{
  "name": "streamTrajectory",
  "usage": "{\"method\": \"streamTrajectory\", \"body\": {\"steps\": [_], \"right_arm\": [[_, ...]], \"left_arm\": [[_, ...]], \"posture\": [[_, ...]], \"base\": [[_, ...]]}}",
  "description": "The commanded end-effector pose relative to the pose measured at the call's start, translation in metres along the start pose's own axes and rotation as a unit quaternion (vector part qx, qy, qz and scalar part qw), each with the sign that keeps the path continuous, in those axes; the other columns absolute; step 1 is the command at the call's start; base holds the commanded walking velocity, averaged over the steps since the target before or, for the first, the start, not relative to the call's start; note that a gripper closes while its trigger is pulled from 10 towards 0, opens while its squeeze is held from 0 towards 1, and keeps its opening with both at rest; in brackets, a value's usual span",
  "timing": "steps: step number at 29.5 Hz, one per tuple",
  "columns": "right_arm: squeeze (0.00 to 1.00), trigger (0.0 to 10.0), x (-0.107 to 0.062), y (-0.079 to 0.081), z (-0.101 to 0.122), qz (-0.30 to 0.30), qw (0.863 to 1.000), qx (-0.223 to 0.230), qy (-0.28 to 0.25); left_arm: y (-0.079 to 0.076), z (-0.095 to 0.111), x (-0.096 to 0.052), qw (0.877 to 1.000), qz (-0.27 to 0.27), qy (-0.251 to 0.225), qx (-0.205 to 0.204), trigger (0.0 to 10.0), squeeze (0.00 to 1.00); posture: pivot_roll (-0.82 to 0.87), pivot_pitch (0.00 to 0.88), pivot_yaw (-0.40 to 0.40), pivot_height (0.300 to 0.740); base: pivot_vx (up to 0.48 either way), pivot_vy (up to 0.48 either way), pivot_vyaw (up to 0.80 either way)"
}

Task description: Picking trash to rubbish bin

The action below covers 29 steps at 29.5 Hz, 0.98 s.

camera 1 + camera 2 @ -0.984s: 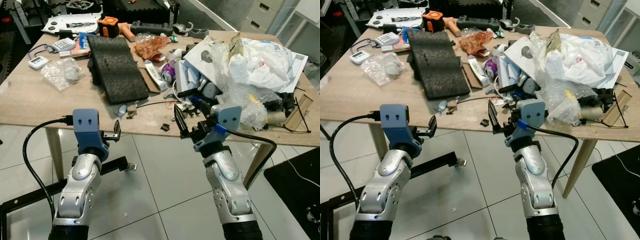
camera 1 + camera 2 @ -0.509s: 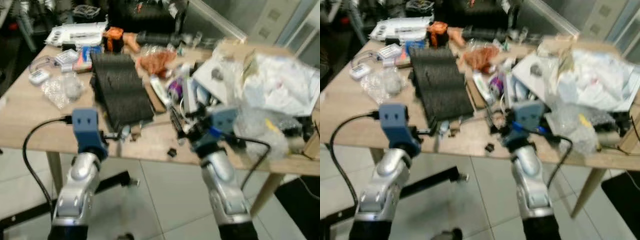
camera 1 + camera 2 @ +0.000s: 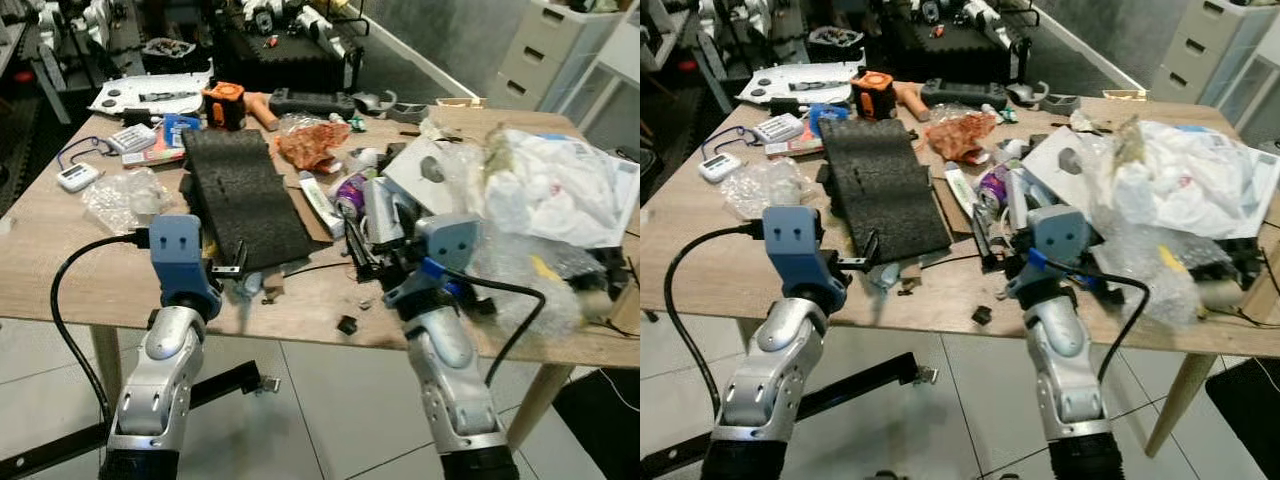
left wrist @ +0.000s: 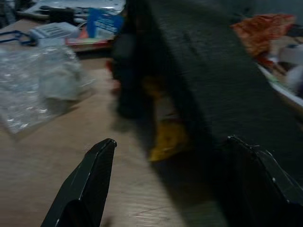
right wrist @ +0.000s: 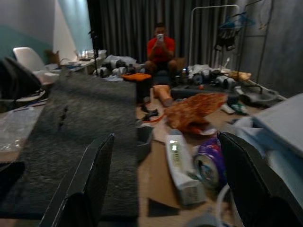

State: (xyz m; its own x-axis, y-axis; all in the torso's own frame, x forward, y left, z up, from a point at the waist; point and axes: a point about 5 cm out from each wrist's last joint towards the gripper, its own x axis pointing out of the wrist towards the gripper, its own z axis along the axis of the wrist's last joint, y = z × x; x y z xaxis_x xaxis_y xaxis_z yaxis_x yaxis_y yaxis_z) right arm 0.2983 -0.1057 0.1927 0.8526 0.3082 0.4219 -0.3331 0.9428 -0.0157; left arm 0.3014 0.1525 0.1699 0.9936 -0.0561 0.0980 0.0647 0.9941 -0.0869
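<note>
Black foam mat (image 3: 240,195) lies just ahead of both wide-open grippers, left gripper (image 3: 233,270) and right gripper (image 3: 362,258), over the cluttered counter (image 3: 60,270); best to close squarely on one loose scrap, perhaps the purple can (image 5: 211,161)

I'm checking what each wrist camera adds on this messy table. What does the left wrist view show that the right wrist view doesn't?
Left wrist view alone: a yellow scrap lying in the shadow beside the foam, a blue packet, and the open left gripper.

Right wrist view alone: a purple can, a white tube, a crumpled orange wrapper, a person in a red top beyond the table, and the open right gripper.

Both: the black foam sheet, a clear plastic bag and the wooden table.
</note>
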Motion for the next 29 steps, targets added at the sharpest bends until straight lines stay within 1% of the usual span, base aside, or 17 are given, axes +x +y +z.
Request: {"method": "streamTrajectory", "body": {"steps": [1, 3, 6, 8, 9, 10, 13, 14, 15, 18, 20, 23, 24, 26, 27, 28, 29], "right_arm": [[0.0, 10.0, -0.003, -0.001, -0.004, -0.003, 1.0, 0.007, 0.007], [0.0, 10.0, -0.003, 0.001, -0.005, 0.0, 1.0, 0.027, 0.011], [0.0, 10.0, -0.004, 0.002, -0.007, 0.0, 0.999, 0.036, 0.021], [0.0, 10.0, -0.007, -0.004, -0.013, -0.023, 0.998, -0.01, 0.05], [0.0, 10.0, -0.009, -0.007, -0.015, -0.037, 0.998, -0.02, 0.056], [0.0, 10.0, -0.012, -0.015, -0.014, -0.056, 0.996, -0.046, 0.057], [0.0, 10.0, -0.013, -0.017, -0.014, -0.059, 0.995, -0.062, 0.057], [1.0, 10.0, -0.016, -0.022, -0.011, -0.064, 0.992, -0.098, 0.051], [1.0, 10.0, -0.016, -0.022, -0.011, -0.064, 0.992, -0.098, 0.051], [1.0, 10.0, -0.022, -0.035, -0.008, -0.1, 0.986, -0.119, 0.051], [1.0, 10.0, -0.021, -0.039, -0.004, -0.109, 0.985, -0.126, 0.042], [1.0, 10.0, -0.018, -0.04, 0.0, -0.11, 0.986, -0.126, 0.029], [1.0, 10.0, -0.013, -0.045, 0.005, -0.118, 0.983, -0.141, 0.018], [1.0, 10.0, -0.01, -0.051, 0.01, -0.132, 0.977, -0.164, 0.015], [0.84, 10.0, -0.009, -0.055, 0.011, -0.139, 0.975, -0.173, 0.015], [0.35, 10.0, -0.008, -0.058, 0.013, -0.143, 0.973, -0.182, 0.016], [0.0, 10.0, -0.008, -0.061, 0.014, -0.144, 0.971, -0.189, 0.018]], "left_arm": [[0.0, -0.005, -0.002, 1.0, -0.003, 0.01, 0.003, 10.0, 0.0], [-0.001, -0.005, -0.002, 1.0, -0.004, 0.01, 0.0, 10.0, 0.0], [-0.002, -0.005, -0.002, 1.0, -0.007, 0.011, 0.002, 10.0, 0.0], [-0.004, -0.006, -0.002, 1.0, -0.011, 0.013, 0.005, 10.0, 0.0], [-0.004, -0.006, -0.002, 1.0, -0.012, 0.014, 0.006, 10.0, 0.0], [-0.004, -0.006, -0.002, 1.0, -0.012, 0.014, 0.006, 10.0, 0.0], [-0.004, -0.006, -0.002, 1.0, -0.012, 0.014, 0.005, 10.0, 0.0], [-0.004, -0.008, -0.003, 1.0, -0.013, 0.016, 0.006, 10.0, 0.0], [-0.004, -0.008, -0.003, 1.0, -0.013, 0.016, 0.006, 10.0, 0.0], [-0.005, -0.009, -0.002, 1.0, -0.014, 0.017, 0.005, 10.0, 0.0], [-0.005, -0.008, -0.002, 1.0, -0.016, 0.016, 0.006, 10.0, 0.0], [-0.005, -0.008, -0.001, 1.0, -0.017, 0.016, 0.006, 10.0, 0.0], [-0.006, -0.008, 0.0, 1.0, -0.02, 0.018, 0.016, 10.0, 0.0], [-0.005, -0.008, 0.0, 0.999, -0.015, 0.019, 0.021, 10.0, 0.0], [-0.005, -0.008, 0.0, 0.999, -0.013, 0.021, 0.025, 10.0, 0.0], [-0.004, -0.009, 0.0, 0.999, -0.012, 0.025, 0.028, 10.0, 0.0], [-0.003, -0.011, 0.0, 0.999, -0.01, 0.029, 0.028, 10.0, 0.0]], "posture": [[0.02, 0.147, -0.005, 0.74], [0.02, 0.156, -0.003, 0.74], [0.02, 0.156, -0.003, 0.74], [0.02, 0.156, -0.003, 0.74], [0.01, 0.166, -0.002, 0.74], [0.01, 0.166, -0.002, 0.74], [0.01, 0.166, -0.002, 0.74], [0.01, 0.166, -0.002, 0.74], [0.01, 0.166, -0.002, 0.74], [0.01, 0.166, -0.002, 0.74], [0.01, 0.172, 0.003, 0.74], [0.0, 0.175, 0.006, 0.74], [0.01, 0.18, 0.002, 0.74], [0.01, 0.18, 0.002, 0.74], [0.0, 0.18, 0.0, 0.74], [0.0, 0.18, 0.0, 0.74], [0.0, 0.181, 0.0, 0.74]], "base": [[0.0, 0.0, 0.0], [0.0, 0.0, 0.0], [0.0, 0.0, 0.0], [0.0, 0.0, 0.0], [0.0, 0.0, 0.0], [0.0, 0.0, 0.0], [0.0, 0.0, 0.0], [0.0, 0.0, 0.0], [0.0, 0.0, 0.0], [0.0, 0.0, 0.0], [0.0, 0.0, 0.0], [0.0, 0.0, 0.0], [0.0, 0.0, 0.0], [0.0, -0.174, 0.0], [0.0, -0.48, 0.0], [0.0, -0.48, 0.0], [0.0, -0.48, 0.0]]}}
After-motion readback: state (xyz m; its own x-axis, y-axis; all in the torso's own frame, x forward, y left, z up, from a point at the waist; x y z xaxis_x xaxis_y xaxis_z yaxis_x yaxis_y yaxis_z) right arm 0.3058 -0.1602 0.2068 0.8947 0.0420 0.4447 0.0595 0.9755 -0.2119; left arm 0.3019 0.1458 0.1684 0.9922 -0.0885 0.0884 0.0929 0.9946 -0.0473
